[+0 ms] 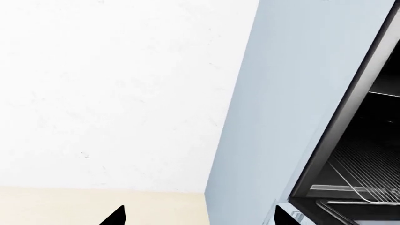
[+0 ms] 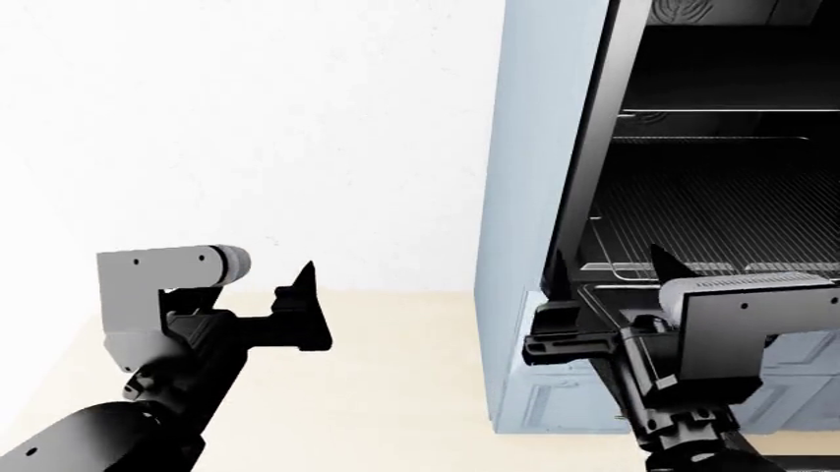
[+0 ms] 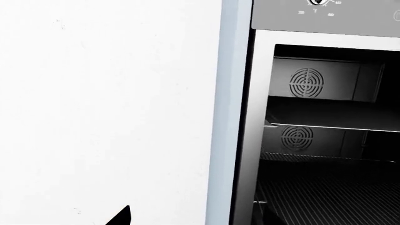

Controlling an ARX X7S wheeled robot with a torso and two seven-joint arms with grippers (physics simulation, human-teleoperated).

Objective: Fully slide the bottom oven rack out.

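Tall pale blue-grey oven (image 2: pixel 532 197), door open, black cavity exposed. Inside, low down, silver wire bottom oven rack (image 2: pixel 715 236) (thin parallel rods), lying flat, front edge near the opening.

Bottom oven rack (image 2: pixel 735 211) cut off at right edge, front rail behind right pincer (image 2: pixel 607 270).

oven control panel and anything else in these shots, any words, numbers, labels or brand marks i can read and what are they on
No text can be read with confidence.
The oven has a grey control panel at the upper edge of the right wrist view, with small white numerals around a cut-off dial: too small and blurred to read.
No text or brand marks on the bottom oven rack, the round fan grilles, the wall or either arm.
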